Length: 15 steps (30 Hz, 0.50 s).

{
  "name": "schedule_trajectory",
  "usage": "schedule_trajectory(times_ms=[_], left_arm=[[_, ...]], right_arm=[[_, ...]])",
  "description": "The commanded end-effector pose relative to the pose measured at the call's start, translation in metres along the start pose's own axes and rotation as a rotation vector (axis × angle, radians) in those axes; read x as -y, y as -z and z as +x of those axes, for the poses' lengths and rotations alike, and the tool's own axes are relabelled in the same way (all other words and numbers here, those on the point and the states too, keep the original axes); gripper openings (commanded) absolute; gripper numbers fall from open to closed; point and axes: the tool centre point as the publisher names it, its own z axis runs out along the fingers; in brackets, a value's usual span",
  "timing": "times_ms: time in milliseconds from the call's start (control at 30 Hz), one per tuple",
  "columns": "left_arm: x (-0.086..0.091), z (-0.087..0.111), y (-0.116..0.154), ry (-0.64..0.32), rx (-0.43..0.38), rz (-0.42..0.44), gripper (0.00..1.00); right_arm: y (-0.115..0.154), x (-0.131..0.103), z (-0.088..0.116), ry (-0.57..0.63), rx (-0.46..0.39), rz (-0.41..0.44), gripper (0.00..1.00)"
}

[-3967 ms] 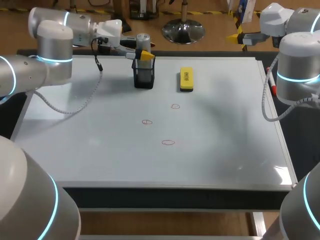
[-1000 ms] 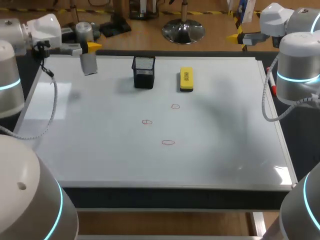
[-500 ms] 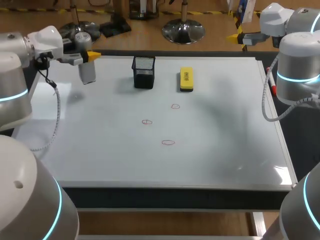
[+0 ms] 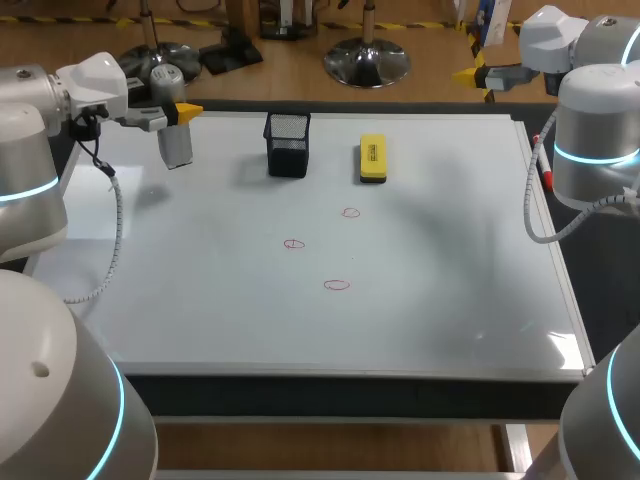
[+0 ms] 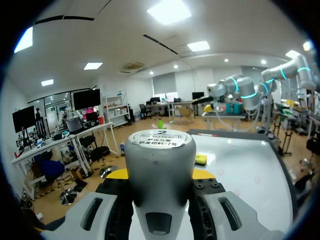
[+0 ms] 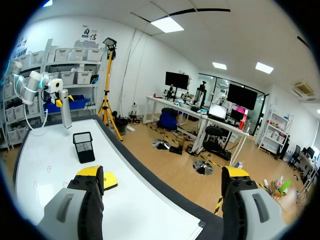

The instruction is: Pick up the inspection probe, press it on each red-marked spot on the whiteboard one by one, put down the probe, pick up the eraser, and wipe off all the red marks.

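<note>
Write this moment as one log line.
left claw: shut on grey cylindrical probe | right claw: open | red marks: three, unwiped

A wood-plank floor (image 4: 420,40) carries a round chrome stand base (image 4: 366,63). White walls (image 6: 135,65) and bright ceiling light panels (image 5: 172,11) enclose desks with dark monitors (image 6: 176,80), office chairs (image 6: 167,120) and a shelf of bins (image 6: 75,52).

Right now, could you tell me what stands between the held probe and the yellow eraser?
The black mesh holder, as the head view shows.
</note>
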Motion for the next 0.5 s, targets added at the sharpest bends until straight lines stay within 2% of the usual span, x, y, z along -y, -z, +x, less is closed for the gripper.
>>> schedule_trajectory(times_ms=[33, 100, 233, 500], left_arm=[[0.001, 0.0, 0.0, -0.001, 0.001, 0.001, 0.0], [0.001, 0.0, 0.0, -0.001, 0.001, 0.001, 0.0], [0.001, 0.0, 0.0, -0.001, 0.001, 0.001, 0.0], [0.001, 0.0, 0.0, -0.001, 0.001, 0.001, 0.0]], right_arm=[[0.0, 0.0, 0.0, 0.0, -0.001, 0.0, 1.0], [0.0, 0.0, 0.0, 0.0, -0.001, 0.0, 1.0], [-0.004, 0.006, 0.01, 0.087, -0.094, 0.072, 1.0], [-0.016, 0.014, 0.042, 0.349, -0.343, 0.263, 1.0]])
